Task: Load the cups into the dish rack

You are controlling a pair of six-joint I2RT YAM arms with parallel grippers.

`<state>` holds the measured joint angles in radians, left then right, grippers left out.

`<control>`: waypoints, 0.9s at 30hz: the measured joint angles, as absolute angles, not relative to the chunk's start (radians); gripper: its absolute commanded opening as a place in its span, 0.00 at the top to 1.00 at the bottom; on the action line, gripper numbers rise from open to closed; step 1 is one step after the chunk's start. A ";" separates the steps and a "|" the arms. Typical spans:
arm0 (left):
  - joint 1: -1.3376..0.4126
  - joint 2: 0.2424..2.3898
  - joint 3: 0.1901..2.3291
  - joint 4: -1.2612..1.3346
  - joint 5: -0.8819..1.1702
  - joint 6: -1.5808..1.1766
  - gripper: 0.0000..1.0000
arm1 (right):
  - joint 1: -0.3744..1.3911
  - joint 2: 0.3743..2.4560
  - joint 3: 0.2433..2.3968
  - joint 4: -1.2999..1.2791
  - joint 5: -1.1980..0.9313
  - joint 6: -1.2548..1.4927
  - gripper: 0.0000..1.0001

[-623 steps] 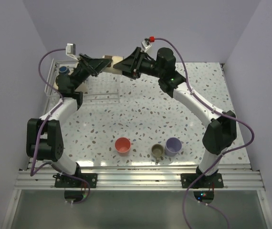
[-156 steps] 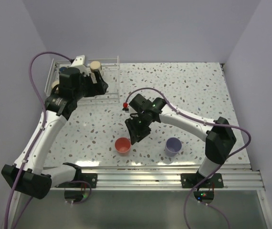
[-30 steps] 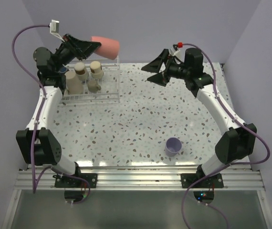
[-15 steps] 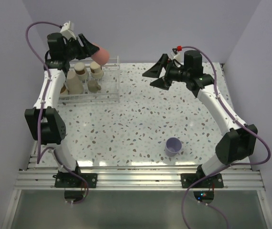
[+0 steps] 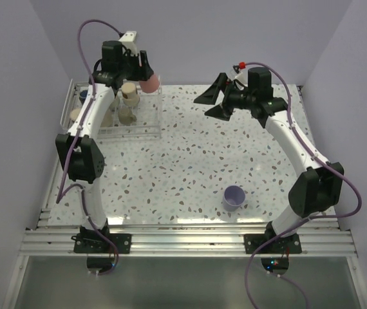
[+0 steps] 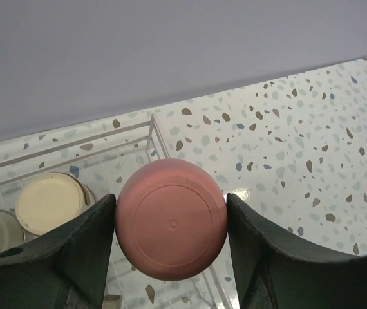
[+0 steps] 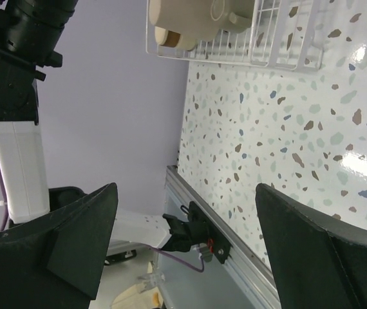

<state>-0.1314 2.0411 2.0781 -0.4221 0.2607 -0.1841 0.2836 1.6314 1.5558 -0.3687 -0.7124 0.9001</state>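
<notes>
My left gripper [image 5: 146,76] is shut on the red cup [image 5: 149,82], held bottom-out above the right end of the white wire dish rack [image 5: 154,132]. In the left wrist view the cup's round base [image 6: 170,227] sits between my two fingers, with the rack's rim [image 6: 159,138] below. Beige and brown cups [image 5: 129,93] stand upside down in the rack, and a dark blue one [image 5: 84,96] at its far left. A lavender cup [image 5: 234,196] stands on the table at the front right. My right gripper [image 5: 210,98] is open and empty, raised over the table's back.
The rack shows in the right wrist view [image 7: 235,48] with beige cups in it. Purple walls close in the table at the back and both sides. A metal rail [image 5: 183,241] runs along the near edge.
My left gripper now holds the red cup above the rack's right end. The right arm has moved right and down, and its gripper has opened wider.
</notes>
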 measured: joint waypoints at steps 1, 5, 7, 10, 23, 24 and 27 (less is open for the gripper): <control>-0.145 2.051 2.088 -0.429 0.247 -0.172 1.00 | 0.281 1.632 1.556 -0.373 -0.710 0.897 0.09; -0.164 2.101 2.125 -0.444 0.200 -0.145 1.00 | 0.272 1.632 1.556 -0.384 -0.704 0.892 0.09; -0.162 2.129 2.141 -0.446 0.181 -0.137 1.00 | 0.267 1.632 1.556 -0.389 -0.701 0.889 0.09; -0.156 2.167 2.159 -0.451 0.166 -0.134 1.00 | 0.259 1.635 1.557 -0.390 -0.699 0.885 0.09; -0.155 2.271 2.190 -0.451 0.151 -0.133 1.00 | 0.233 1.679 1.573 -0.399 -0.698 0.874 0.10; -0.156 2.275 2.190 -0.449 0.147 -0.131 1.00 | 0.231 1.682 1.575 -0.399 -0.698 0.874 0.10; -0.163 2.287 2.191 -0.448 0.125 -0.116 1.00 | 0.228 1.687 1.575 -0.400 -0.698 0.873 0.10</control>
<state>-0.1631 2.2871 2.1914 -0.4484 0.1253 -0.1158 0.2283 1.6867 1.5745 -0.4004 -0.6983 0.8730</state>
